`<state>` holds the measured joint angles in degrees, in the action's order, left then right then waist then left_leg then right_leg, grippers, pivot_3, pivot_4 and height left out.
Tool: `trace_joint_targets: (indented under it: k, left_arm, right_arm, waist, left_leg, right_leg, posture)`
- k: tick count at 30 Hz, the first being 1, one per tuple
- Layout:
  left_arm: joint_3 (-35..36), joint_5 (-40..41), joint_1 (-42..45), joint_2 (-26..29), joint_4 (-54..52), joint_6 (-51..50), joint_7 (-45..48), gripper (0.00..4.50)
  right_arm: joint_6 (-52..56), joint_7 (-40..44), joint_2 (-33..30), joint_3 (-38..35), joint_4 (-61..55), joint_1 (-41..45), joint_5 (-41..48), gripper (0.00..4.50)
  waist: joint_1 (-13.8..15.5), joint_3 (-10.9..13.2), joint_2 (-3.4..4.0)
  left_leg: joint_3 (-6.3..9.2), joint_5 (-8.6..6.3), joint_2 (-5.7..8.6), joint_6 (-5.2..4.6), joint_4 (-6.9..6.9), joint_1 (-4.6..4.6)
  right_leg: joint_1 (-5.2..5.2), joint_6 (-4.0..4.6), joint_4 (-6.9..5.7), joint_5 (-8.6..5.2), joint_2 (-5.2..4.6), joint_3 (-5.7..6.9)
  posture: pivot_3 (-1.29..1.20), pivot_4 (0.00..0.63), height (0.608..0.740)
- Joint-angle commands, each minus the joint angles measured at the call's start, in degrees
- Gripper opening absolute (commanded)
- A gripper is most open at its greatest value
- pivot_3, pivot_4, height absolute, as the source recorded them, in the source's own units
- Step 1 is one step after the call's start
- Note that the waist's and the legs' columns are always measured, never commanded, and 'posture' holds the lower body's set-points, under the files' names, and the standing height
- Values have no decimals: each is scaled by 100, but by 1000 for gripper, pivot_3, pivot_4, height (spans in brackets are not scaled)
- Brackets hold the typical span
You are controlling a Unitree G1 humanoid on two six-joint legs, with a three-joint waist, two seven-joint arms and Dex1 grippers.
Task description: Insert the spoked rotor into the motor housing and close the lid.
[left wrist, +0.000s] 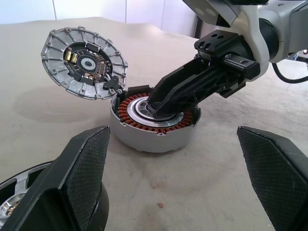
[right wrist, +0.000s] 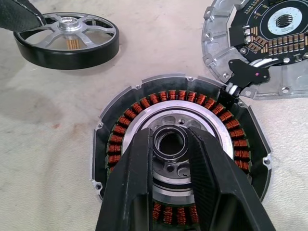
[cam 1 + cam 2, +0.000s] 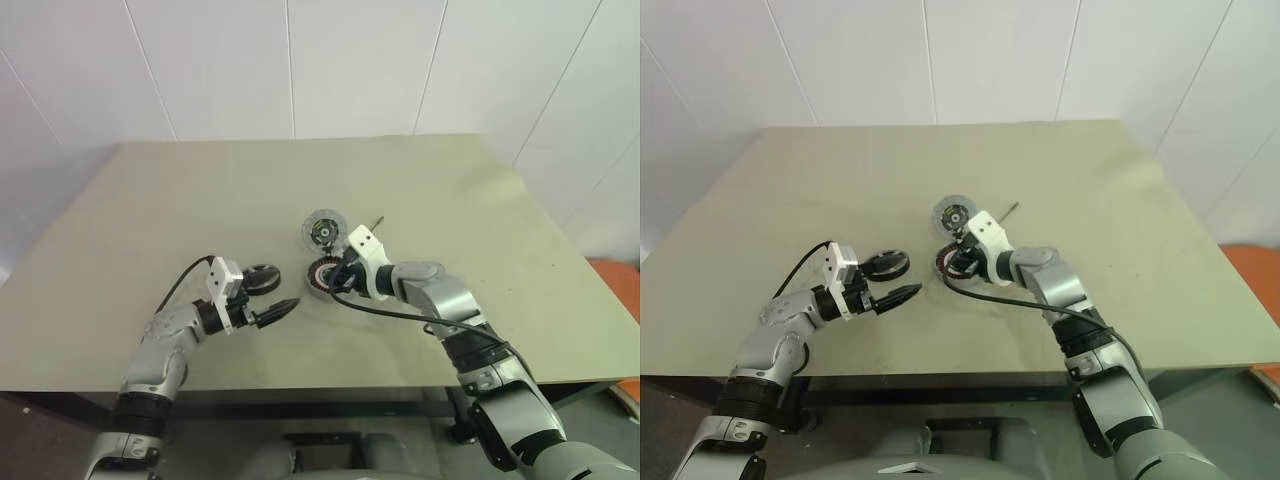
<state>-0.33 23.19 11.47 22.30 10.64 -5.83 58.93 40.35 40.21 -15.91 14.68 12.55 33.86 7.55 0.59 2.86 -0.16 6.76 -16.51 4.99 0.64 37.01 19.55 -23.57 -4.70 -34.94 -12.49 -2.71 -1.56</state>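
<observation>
The motor housing [image 2: 113,144], a round silver puck with a copper winding ring, sits mid-table. Its lid [image 1: 84,62], a finned disc carrying a circuit board, stands tilted open at the housing's far edge, joined to it by a dark cable. My right gripper [image 2: 171,139] reaches down into the housing's pale centre, its fingers [image 2: 137,178] closed on the dark hub ring there. The spoked rotor [image 2: 67,36], a black-rimmed ring with silver spokes, lies flat on the table left of the housing. Next to the rotor, my left gripper [image 3: 275,300] is open and holds nothing.
A small dark pin-like piece [image 3: 378,220] lies just right of the lid. The beige table [image 3: 480,200] has bare room all round the parts. Its front edge runs close under both arms. An orange object [image 3: 618,285] sits beyond the right edge.
</observation>
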Motion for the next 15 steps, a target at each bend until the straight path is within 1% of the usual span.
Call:
trace_joint_targets:
  k: [1,15]
  left_arm:
    - [32,42,37,-10,-86,16,24,4500]
    - [33,43,25,-13,-84,8,23,4500]
  right_arm:
    - [-129,-27,-17,-104,-144,116,7,691]
    - [-114,-38,7,-91,-188,80,44,691]
  waist:
    - [-1,0,0]
    - [0,0,0]
  left_leg:
    - [0,0,0,0,0,0]
    - [0,0,0,0,0,0]
  right_leg:
    - [0,0,0,0,0,0]
    - [0,0,0,0,0,0]
  posture:
    - [0,0,740]
    - [0,0,740]
